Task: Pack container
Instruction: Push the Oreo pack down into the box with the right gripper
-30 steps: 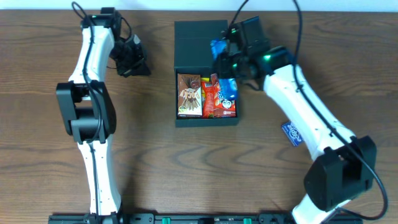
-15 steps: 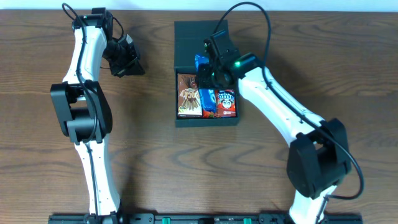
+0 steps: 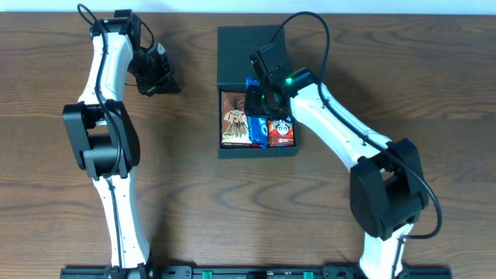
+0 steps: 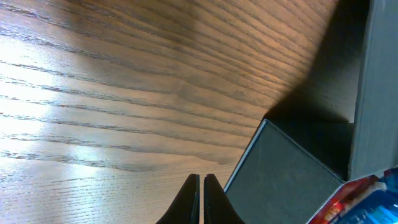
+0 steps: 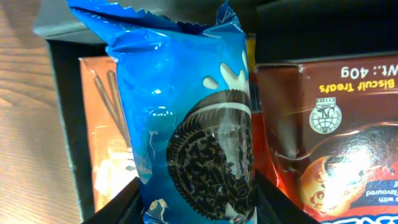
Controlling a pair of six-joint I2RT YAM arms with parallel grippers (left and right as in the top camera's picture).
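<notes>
the container [image 3: 219, 132] is a matte, dark teal cardboard box, roughly square. it sits upper centre of the overhead frame on the wood-grain table [image 3: 178, 201], with its flap lid [image 3: 240, 54] open on the top side. inside, a brown packet [image 3: 235, 118] printed with sticks lies at the left and a glossy red biscuit carton [image 5: 323, 124] at the right.

my right arm comes in from the lower right and bends over the box. the right gripper [image 5: 196, 210] is clamped on a crinkly blue foil cookie packet [image 5: 193, 118], between those two items. i can't tell whether its lower end touches the box floor.

the left gripper [image 4: 201, 186] is at the upper left of the overhead frame, well apart from the box. its fingers are pressed together on nothing, over bare wood.
</notes>
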